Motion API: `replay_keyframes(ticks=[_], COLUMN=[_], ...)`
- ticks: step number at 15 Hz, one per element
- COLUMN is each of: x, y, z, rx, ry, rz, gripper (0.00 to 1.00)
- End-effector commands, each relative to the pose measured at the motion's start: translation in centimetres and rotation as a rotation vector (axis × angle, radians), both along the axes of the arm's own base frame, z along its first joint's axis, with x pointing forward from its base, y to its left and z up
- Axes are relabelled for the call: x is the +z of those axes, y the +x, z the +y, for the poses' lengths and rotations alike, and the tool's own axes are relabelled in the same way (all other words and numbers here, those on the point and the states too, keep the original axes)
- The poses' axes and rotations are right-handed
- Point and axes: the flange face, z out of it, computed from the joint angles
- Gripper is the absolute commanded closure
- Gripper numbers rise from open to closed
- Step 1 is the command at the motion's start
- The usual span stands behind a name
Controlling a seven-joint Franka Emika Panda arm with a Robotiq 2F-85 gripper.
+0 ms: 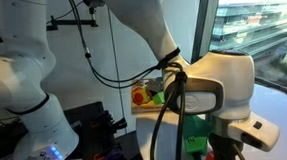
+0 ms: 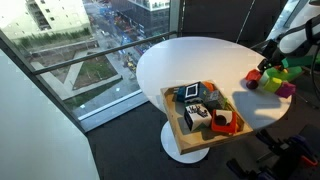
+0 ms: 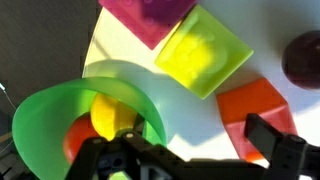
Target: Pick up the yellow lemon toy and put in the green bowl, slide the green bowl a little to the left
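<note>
In the wrist view the green bowl [image 3: 45,120] sits at the lower left. The yellow lemon toy [image 3: 112,115] lies inside it, beside an orange-red piece [image 3: 75,137]. My gripper [image 3: 190,152] is open and empty. It hangs over the table just right of the bowl's rim, with its right finger over the red-orange block [image 3: 255,105]. In an exterior view the gripper [image 2: 274,62] is low over the far right of the white table, next to the green bowl [image 2: 296,74]. The lemon is hidden there.
A yellow-green square block [image 3: 205,52], a magenta block [image 3: 150,15] and the dark maroon fruit [image 3: 303,60] lie close by. The maroon fruit [image 2: 253,79] and a purple block [image 2: 286,89] show on the table. A wooden tray [image 2: 175,125] with toys stands at the front edge.
</note>
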Motion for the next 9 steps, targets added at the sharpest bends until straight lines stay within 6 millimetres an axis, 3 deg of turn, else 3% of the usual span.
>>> replay_keyframes(ticks=[1,9], x=[0.4,0.3], y=[0.1,1.0], z=[0.9,3.0], rx=[0.023,0.058], ry=[0.027,0.055], rz=[-0.019,-0.031], gripper=[0.00,0.00])
